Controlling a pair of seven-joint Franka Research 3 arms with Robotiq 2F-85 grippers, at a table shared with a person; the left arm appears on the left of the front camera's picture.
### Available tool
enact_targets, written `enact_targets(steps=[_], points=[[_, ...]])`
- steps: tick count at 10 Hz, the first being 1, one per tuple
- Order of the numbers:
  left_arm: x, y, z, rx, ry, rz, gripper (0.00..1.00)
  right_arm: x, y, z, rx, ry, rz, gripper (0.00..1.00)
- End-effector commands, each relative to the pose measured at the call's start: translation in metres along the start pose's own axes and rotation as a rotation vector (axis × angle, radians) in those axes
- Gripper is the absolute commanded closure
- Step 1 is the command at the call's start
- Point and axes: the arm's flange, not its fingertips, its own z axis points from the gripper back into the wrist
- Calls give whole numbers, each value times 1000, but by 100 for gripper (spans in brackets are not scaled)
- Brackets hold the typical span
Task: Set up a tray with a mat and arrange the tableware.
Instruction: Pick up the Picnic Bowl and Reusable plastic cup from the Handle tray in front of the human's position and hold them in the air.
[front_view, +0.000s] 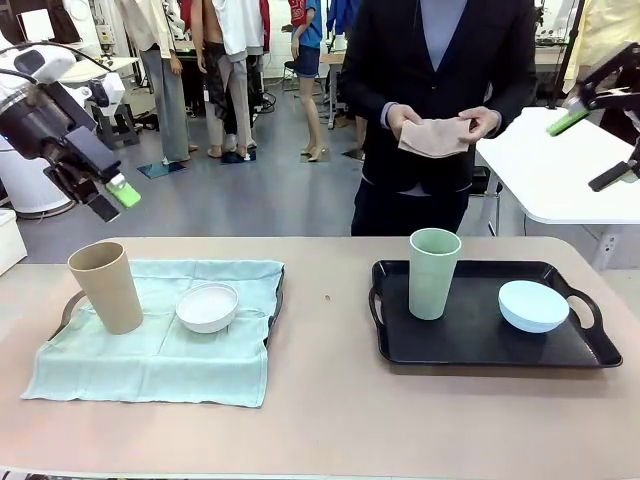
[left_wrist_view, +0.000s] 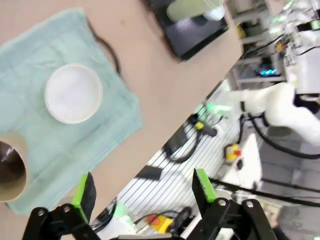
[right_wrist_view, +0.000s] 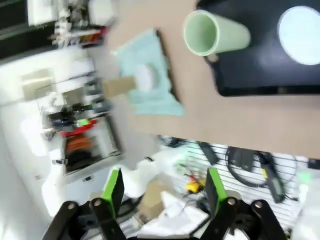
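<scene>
Tan plastic, tall and tapered, the tan cup (front_view: 106, 287) stands upright on a pale green mat (front_view: 160, 350), below the left hand (front_view: 112, 195). That hand hangs in the air over the left end of the tabletop (front_view: 330, 400). In the left wrist view the left hand (left_wrist_view: 142, 187) has its green-padded fingers apart with nothing between them, and the cup's open mouth (left_wrist_view: 7, 170) lies ahead of one finger.

Just beside the tan cup, farther from the left hand, sits a small round white bowl (front_view: 208, 306), mouth up. The mat is a rumpled cloth laid over a dark tray (front_view: 68, 308), whose handles show at both sides.

The right hand (front_view: 592, 150) is raised high at the right edge, its fingers spread and empty, as its own view (right_wrist_view: 164, 182) confirms. Below it and towards the middle lies a black tray (front_view: 470, 340). On it stand a pale green cup (front_view: 434, 272), upright, and a light blue bowl (front_view: 533, 305) nearer the right hand, the two apart.

Across the tabletop a person (front_view: 440, 60) holds a beige cloth (front_view: 435, 137).
</scene>
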Motion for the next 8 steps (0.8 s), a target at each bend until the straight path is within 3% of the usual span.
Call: enact_targets(steps=[1, 4, 5, 6, 7, 8], points=[[-4, 16, 0, -188, -232, 87, 0, 28, -59, 25, 296, 162, -3, 15], [-30, 32, 0, -330, -510, 269, 0, 30, -123, 27, 508, 154, -28, 15], [-40, 33, 5, -336, -561, 301, 0, 26, -136, 23, 551, 148, -47, 15], [-48, 30, 5, -337, -556, 284, 0, 21, -140, 17, 556, 147, -40, 15], [-27, 47, 12, -348, -470, 304, 0, 16, -135, 9, 532, 143, -43, 15], [-27, 47, 12, -348, -470, 304, 0, 26, -146, 27, 533, 153, -56, 15]])
